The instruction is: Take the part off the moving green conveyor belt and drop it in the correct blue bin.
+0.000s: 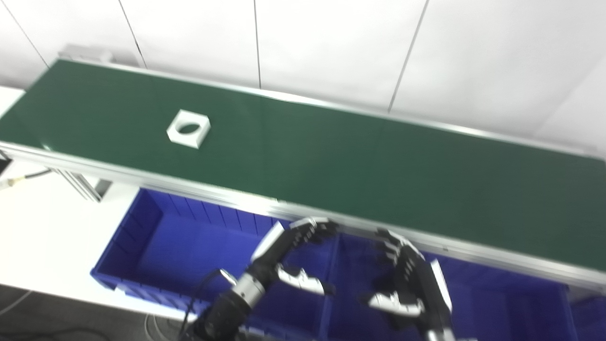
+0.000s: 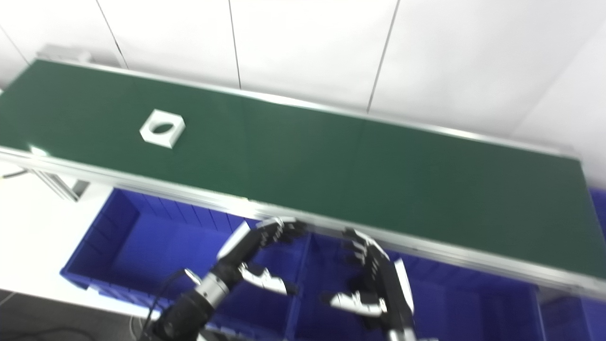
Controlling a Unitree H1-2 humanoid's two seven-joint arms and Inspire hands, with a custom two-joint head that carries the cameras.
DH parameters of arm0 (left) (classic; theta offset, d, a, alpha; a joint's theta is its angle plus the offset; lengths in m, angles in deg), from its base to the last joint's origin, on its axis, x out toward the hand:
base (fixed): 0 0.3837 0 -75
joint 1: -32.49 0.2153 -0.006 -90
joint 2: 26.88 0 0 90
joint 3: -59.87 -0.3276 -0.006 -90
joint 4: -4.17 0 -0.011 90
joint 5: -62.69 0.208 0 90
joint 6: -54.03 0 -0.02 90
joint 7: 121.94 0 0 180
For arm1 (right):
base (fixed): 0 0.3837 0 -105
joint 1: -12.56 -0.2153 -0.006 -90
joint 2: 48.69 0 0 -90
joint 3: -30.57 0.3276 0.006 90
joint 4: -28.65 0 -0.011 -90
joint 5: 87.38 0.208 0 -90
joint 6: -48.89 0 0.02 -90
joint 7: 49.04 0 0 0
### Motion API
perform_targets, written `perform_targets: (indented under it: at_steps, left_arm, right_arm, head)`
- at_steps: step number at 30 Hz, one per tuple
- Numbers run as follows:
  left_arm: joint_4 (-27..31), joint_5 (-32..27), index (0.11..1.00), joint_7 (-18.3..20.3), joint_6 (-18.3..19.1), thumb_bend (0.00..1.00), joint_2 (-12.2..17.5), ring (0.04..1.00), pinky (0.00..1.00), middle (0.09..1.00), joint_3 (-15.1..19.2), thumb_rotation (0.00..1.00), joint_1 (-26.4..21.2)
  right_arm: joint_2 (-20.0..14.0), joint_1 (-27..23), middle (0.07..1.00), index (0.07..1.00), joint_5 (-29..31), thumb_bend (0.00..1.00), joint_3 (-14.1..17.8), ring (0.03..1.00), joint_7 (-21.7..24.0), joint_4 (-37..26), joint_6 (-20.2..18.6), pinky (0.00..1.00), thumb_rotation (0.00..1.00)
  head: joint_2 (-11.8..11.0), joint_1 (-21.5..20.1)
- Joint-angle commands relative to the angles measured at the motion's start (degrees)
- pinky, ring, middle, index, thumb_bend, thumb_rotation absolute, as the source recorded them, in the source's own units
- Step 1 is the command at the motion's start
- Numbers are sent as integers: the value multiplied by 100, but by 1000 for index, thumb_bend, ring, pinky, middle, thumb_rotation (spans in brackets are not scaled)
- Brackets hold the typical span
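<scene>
Lying flat on the green belt (image 1: 331,156), toward its left end, is the part (image 1: 188,128): a white square block with a large round hole through its middle, showing belt through it. Both hands hover low over the blue bins (image 1: 156,246), just below the belt's near rail, well apart from the part. The left hand (image 1: 296,255) and right hand (image 1: 402,279) are empty, fingers curled loosely and thumbs spread apart.

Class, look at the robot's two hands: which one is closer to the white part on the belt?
The left hand; the white square part lies far toward the belt's left end, while the right hand waits farther right.
</scene>
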Motion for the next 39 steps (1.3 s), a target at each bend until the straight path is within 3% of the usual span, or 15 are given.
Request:
perform_targets:
  at_steps: [1, 12, 25, 31, 39]
  left_arm:
    - [-4, -40, 764, -183, -233, 979, -17, 776, 731, 764, -54, 203, -148]
    - [-186, -159, 770, -318, -233, 971, 13, 797, 773, 772, -232, 171, -241]
    - [-270, -116, 770, -496, -234, 975, 122, 781, 735, 762, -360, 203, -277]
    - [-366, -91, 772, -621, -231, 975, 201, 777, 726, 762, -457, 227, -283]
    - [-419, -215, 780, -644, -234, 976, 297, 778, 743, 767, -538, 234, -309]
  right_arm:
    - [-11, -128, 851, 761, 77, 916, 38, 770, 77, -43, 325, 685, 153]
    - [-36, -197, 854, 765, 71, 914, 93, 778, 119, 85, 326, 698, 158]
    - [10, -226, 853, 761, 38, 923, 82, 771, 81, 200, 326, 688, 152]
    - [74, -228, 849, 754, 65, 930, 86, 765, 90, 315, 325, 683, 146]
    - [119, -283, 838, 744, -6, 962, 54, 748, 21, 428, 326, 663, 152]
  head:
    - [-28, 38]
    - [-113, 75]
    - [-276, 24]
    - [-470, -193]
    - [-496, -355]
